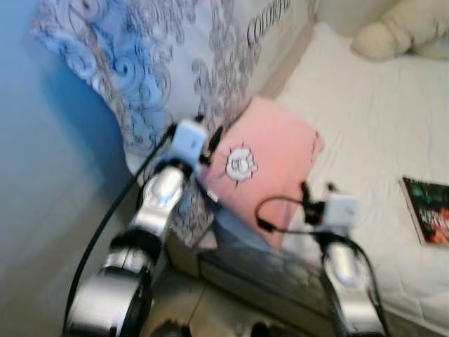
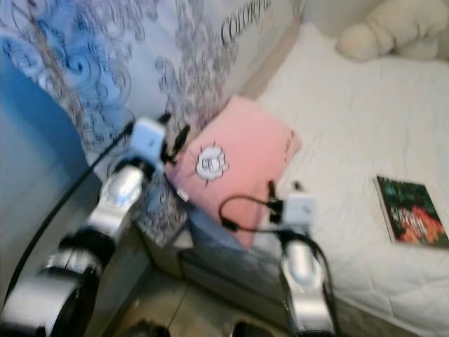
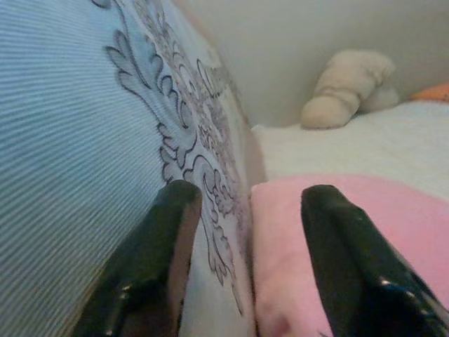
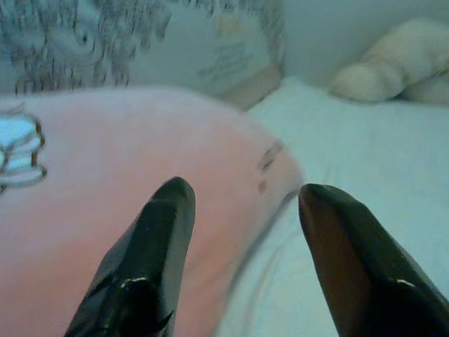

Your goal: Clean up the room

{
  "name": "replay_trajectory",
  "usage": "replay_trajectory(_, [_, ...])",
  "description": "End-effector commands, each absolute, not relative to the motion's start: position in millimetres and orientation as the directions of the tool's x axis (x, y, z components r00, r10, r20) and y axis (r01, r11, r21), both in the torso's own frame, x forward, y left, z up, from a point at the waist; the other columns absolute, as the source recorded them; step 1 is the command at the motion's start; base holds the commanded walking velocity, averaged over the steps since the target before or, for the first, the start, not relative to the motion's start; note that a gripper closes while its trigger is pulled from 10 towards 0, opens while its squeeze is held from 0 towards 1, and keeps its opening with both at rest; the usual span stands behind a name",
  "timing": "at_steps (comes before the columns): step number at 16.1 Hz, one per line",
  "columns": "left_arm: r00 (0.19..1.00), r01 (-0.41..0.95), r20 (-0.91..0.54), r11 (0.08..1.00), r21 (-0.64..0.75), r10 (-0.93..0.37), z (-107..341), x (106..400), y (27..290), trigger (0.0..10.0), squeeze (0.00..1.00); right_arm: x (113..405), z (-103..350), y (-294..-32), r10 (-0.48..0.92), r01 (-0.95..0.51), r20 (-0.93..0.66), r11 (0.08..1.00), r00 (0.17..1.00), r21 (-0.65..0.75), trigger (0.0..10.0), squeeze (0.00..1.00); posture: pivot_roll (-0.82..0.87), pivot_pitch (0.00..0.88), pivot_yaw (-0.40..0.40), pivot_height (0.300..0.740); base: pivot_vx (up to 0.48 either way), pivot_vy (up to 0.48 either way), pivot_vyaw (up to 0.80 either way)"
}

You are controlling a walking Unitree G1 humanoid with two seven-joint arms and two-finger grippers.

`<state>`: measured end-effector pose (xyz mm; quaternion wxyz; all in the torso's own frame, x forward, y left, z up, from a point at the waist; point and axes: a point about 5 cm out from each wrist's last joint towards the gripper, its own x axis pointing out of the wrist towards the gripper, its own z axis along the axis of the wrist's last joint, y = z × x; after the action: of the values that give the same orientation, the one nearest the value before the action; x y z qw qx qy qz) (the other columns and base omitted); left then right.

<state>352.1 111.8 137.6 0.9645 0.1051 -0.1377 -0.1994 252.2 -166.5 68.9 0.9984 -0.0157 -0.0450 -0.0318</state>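
Note:
A pink pillow [image 1: 273, 161] with a white emblem lies on the white mattress [image 1: 365, 105], its left edge against a blue and white patterned duvet [image 1: 140, 70]. My left gripper [image 1: 209, 133] is open at that edge. In the left wrist view one of its fingers [image 3: 151, 260] lies against the duvet and the other over the pillow [image 3: 421, 217]. My right gripper [image 1: 317, 189] is open by the pillow's lower right corner. In the right wrist view its black fingertips [image 4: 168, 210] straddle the pillow's edge [image 4: 105, 189].
A dark-covered book [image 1: 428, 210] lies on the mattress at the right. A cream plush toy [image 1: 400, 31] rests at the far end of the bed. A blue wall [image 1: 42, 182] stands close on the left. Tiled floor [image 1: 196, 309] shows below the bed frame.

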Motion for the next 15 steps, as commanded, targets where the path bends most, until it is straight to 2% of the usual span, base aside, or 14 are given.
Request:
replay_trajectory(1, [0.877, 0.372, 0.227, 0.898, 0.235, -0.423, 140.0, 349.7, 113.4, 10.0, 1.0, 247.3, 74.3, -170.8, -0.074, 0.078, 0.108, 0.996, 0.991, -0.03, 10.0, 1.0, 0.01, 0.0, -0.023, 0.74, 0.0, 0.0, 0.0])
replay_trajectory(3, [0.891, 0.398, 0.192, 0.911, 0.111, -0.412, 123.8, 323.6, 117.5, 10.0, 1.0, 220.5, 74.4, -198.4, -0.151, 0.16, 0.124, 0.985, 0.981, -0.063, 10.0, 1.0, 0.03, 0.0, -0.027, 0.74, 0.0, 0.0, 0.0])
replay_trajectory(4, [0.864, 0.463, 0.219, 0.887, 0.009, -0.453, 123.8, 312.3, 116.2, 10.0, 1.0, 219.5, 69.1, -205.2, -0.197, 0.2, 0.063, 0.979, 0.978, -0.045, 10.0, 1.0, 0.02, 0.0, -0.022, 0.74, 0.45, 0.0, 0.0])
replay_trajectory(5, [0.886, 0.426, 0.21, 0.905, -0.014, -0.414, 119.1, 312.1, 117.3, 10.0, 0.72, 224.6, 64.2, -206.8, -0.222, 0.223, 0.019, 0.974, 0.975, -0.033, 10.0, 1.0, 0.02, 0.0, -0.02, 0.74, 0.364, -0.307, 0.0])
replay_trajectory(6, [0.92, 0.357, 0.189, 0.933, -0.044, -0.343, 113.5, 316.7, 118.2, 10.0, 0.0, 234.0, 58.8, -200.9, -0.211, 0.209, -0.044, 0.977, 0.977, -0.032, 10.0, 1.0, 0.02, 0.0, -0.02, 0.74, 0.0, -0.424, 0.0])
replay_trajectory(7, [0.931, 0.33, 0.179, 0.943, -0.051, -0.317, 112.1, 318.4, 116.2, 10.0, 0.0, 241.4, 51.7, -195.3, -0.194, 0.183, -0.119, 0.978, 0.974, -0.096, 10.0, 0.0, 0.02, 0.0, -0.021, 0.74, 0.0, -0.439, 0.0])
replay_trajectory(12, [0.927, 0.355, 0.147, 0.933, -0.056, -0.344, 111.7, 312.7, 109.7, 10.0, 0.0, 253.5, 66.8, -180.4, -0.122, 0.12, -0.054, 0.992, 0.991, -0.049, 10.0, 0.0, 0.01, 0.0, -0.02, 0.74, 0.0, -0.441, 0.0])
replay_trajectory(15, [0.914, 0.374, 0.188, 0.926, -0.051, -0.358, 119.8, 314.9, 106.9, 10.0, 0.0, 257.4, 72.7, -172.3, -0.088, 0.087, -0.02, 0.995, 0.996, -0.055, 10.0, 0.0, 0.01, 0.0, -0.017, 0.74, 0.0, -0.442, 0.0])
